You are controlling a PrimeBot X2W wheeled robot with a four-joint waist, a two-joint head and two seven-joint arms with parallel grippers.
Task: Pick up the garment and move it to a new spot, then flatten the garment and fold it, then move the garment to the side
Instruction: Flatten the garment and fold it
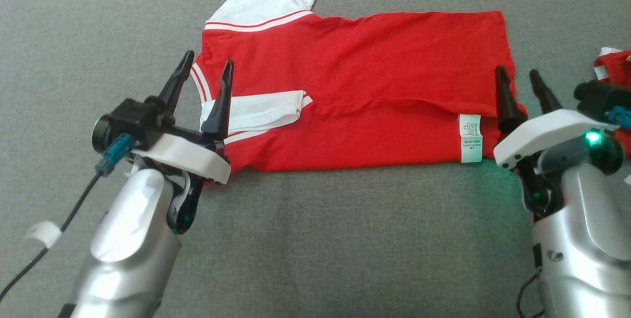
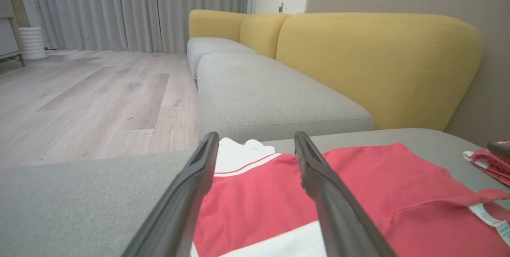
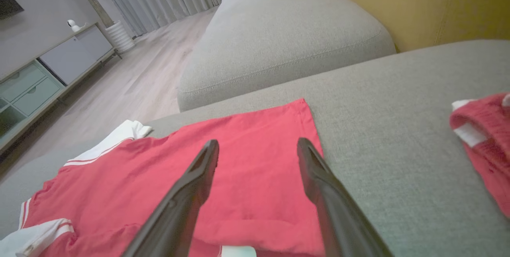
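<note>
1. The silver left forearm (image 1: 133, 239) and the silver right forearm (image 1: 581, 239) rose from the bottom edge of the head view, nearest the camera.
2. The left hand (image 1: 208, 59) was released, its 2 dark fingers spread with nothing between them, at the white-trimmed sleeve (image 1: 256, 111) on the garment's left end.
3. The right hand (image 1: 516, 71) was also released, its 2 fingers apart at the garment's near right corner, beside a white care label (image 1: 470, 138).
4. The red short-sleeved fabric garment with a white collar (image 1: 355, 61) lay flat on the grey upholstered sofa seat (image 1: 315, 239), folded into a long band, collar to the left.
5. A crumpled red and white cloth (image 1: 616, 66) lay at the right edge, apart from the garment.
6. A yellow padded backrest (image 2: 378, 65) and a pale wooden floor (image 2: 79, 97) showed in the left wrist view.
</note>
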